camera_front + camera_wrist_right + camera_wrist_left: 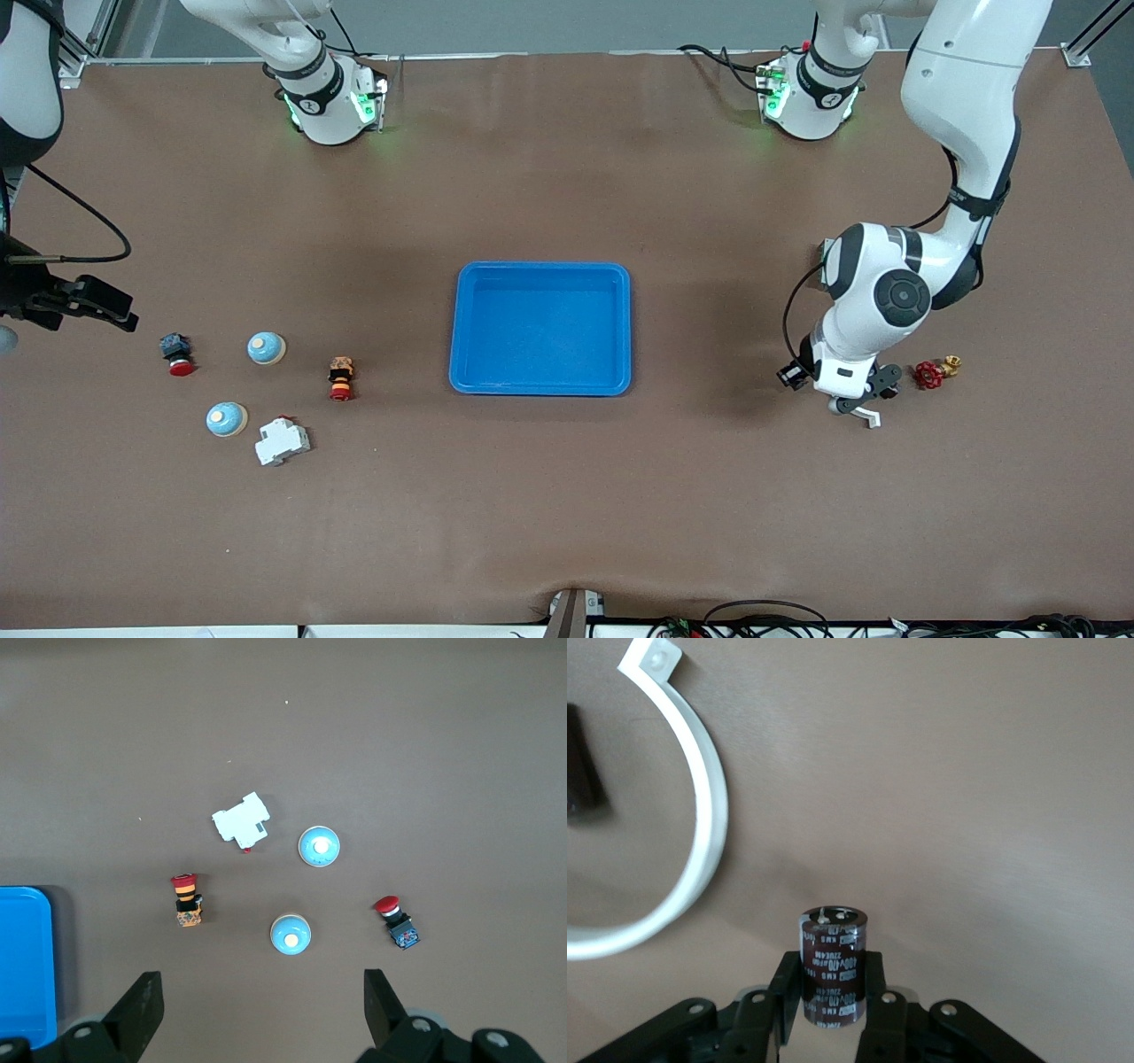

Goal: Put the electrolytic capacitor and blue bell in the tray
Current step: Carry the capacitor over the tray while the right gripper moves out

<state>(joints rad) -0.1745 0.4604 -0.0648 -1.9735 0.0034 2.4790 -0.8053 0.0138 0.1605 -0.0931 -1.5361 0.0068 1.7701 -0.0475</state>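
The bright-blue tray (540, 383) lies at the middle of the table; one edge shows in the right wrist view (25, 957). Two blue bells (266, 347) (226, 418) sit toward the right arm's end and show in the right wrist view (319, 846) (290, 933). My left gripper (843, 400) (831, 973) is low at the table toward the left arm's end. It is shut on the dark brown electrolytic capacitor (833, 948), which is on its side. The capacitor is hidden in the front view. My right gripper (106, 308) (261, 1010) is open and empty, high over the table beside the bells.
A red valve wheel (930, 374) and a white curved clamp (873, 416) (700, 815) lie beside the left gripper. Near the bells lie a red push button (177, 353), an orange-and-red button (341, 378) and a white breaker (282, 440).
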